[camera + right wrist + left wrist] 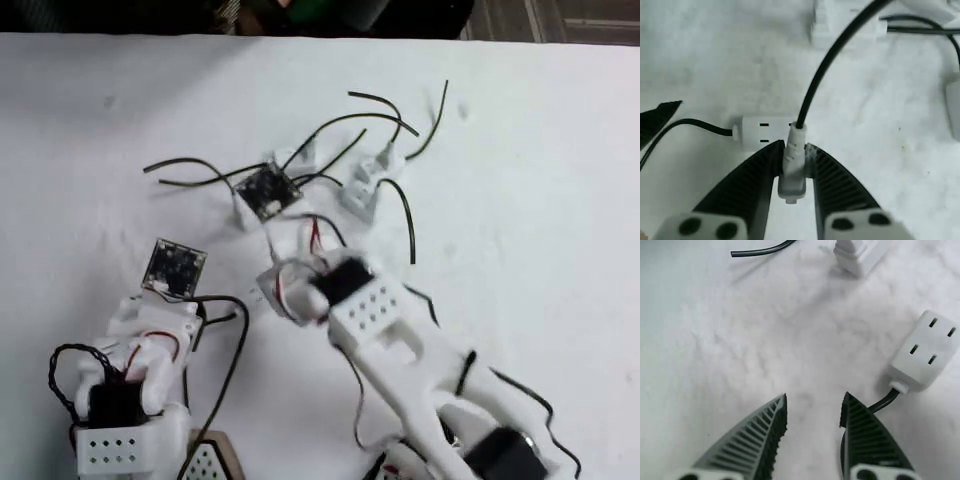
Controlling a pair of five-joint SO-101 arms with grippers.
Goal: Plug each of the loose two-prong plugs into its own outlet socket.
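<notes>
The right fingers (755,185) clenched a white plug (792,175) just beside a socket (760,131); the left fingers (765,432) hung released over the surface (730,340).

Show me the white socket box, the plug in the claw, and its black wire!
socket box (922,352), left wrist view, on its slotted top face.
plug (792,170), right wrist view, on its white body.
black wire (822,65), right wrist view, halfway along it.

The white tabletop (560,200) spreads across the whole scene, its surface faintly mottled and marked with a few small dark specks. Beyond its far edge lie a dark strip of room (130,15), a small green patch (312,8) and grey floor tiles (560,18) at 1 corner.
</notes>
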